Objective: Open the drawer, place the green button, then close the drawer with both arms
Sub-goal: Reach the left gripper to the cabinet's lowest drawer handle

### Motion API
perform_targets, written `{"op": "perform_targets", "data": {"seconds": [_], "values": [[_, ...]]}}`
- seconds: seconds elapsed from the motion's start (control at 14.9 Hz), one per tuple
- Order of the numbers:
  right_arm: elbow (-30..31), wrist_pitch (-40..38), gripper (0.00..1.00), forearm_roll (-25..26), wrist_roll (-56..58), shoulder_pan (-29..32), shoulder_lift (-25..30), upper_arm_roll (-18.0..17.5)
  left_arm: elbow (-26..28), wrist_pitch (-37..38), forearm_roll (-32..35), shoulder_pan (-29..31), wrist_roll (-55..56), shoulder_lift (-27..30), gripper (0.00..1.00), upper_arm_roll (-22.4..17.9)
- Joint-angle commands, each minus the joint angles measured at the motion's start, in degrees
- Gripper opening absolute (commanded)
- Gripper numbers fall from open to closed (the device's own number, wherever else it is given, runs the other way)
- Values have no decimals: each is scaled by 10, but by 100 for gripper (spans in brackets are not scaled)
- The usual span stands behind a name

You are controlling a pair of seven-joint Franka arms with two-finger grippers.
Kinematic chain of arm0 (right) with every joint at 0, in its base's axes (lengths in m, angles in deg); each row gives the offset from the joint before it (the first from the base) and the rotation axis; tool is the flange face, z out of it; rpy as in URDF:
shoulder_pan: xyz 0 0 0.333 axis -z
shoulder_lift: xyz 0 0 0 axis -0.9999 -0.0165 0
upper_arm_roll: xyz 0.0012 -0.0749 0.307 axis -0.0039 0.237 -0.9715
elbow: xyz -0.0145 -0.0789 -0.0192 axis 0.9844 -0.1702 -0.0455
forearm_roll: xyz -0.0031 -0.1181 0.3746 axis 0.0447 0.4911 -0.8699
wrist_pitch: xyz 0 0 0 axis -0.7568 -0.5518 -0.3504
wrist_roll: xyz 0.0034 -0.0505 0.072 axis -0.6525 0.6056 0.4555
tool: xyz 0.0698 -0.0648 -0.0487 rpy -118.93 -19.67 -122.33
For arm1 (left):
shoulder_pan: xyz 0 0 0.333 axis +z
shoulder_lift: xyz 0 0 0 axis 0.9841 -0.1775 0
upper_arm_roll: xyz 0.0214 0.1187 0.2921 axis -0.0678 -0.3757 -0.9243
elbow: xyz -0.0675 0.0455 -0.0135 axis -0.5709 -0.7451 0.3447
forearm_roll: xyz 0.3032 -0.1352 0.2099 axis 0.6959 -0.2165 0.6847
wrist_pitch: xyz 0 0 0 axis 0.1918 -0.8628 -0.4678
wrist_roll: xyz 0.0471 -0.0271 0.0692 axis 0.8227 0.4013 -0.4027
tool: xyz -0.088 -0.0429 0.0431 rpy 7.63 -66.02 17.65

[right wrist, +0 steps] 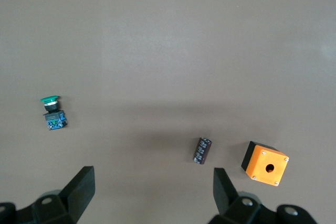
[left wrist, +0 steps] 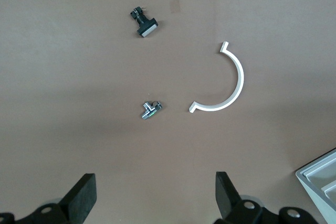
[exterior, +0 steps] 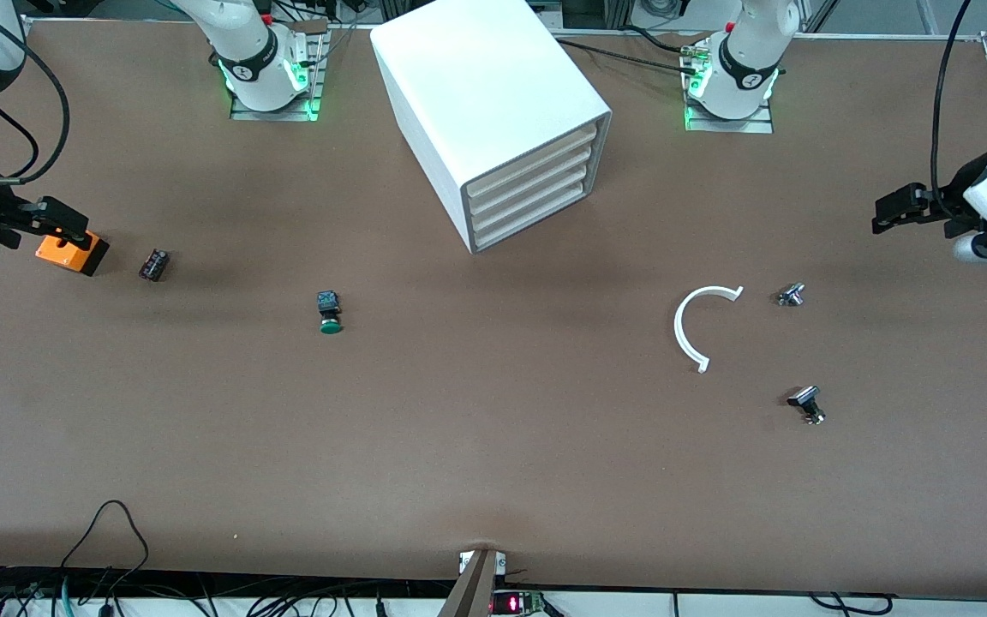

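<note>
The big white cabinet (exterior: 493,94) stands at the middle of the table near the arms' bases. Its lowest drawer (exterior: 536,220) is shut, like the three above it. The button (exterior: 329,312), green cap and dark body, lies on its side on the table toward the right arm's end; it also shows in the right wrist view (right wrist: 52,113). My right gripper (exterior: 56,224) hangs open and empty over the orange box at the right arm's end of the table. My left gripper (exterior: 896,210) hangs open and empty over the left arm's end. A corner of the cabinet shows in the left wrist view (left wrist: 320,182).
An orange box with a hole (exterior: 74,253) and a small dark cylinder (exterior: 153,265) lie at the right arm's end. A white half-ring (exterior: 695,326) and two silver-black knobs (exterior: 791,295) (exterior: 809,403) lie toward the left arm's end.
</note>
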Motion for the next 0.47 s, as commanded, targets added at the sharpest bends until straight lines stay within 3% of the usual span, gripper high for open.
{"op": "perform_targets", "data": {"seconds": [0.0, 0.4], "values": [[-9, -10, 100, 7, -5, 3, 2, -5, -20, 11, -1, 2, -15, -32, 100, 4], [-8, -12, 100, 1, -5, 3, 2, -4, 13, 7, -42, -42, -16, -93, 100, 18]]}}
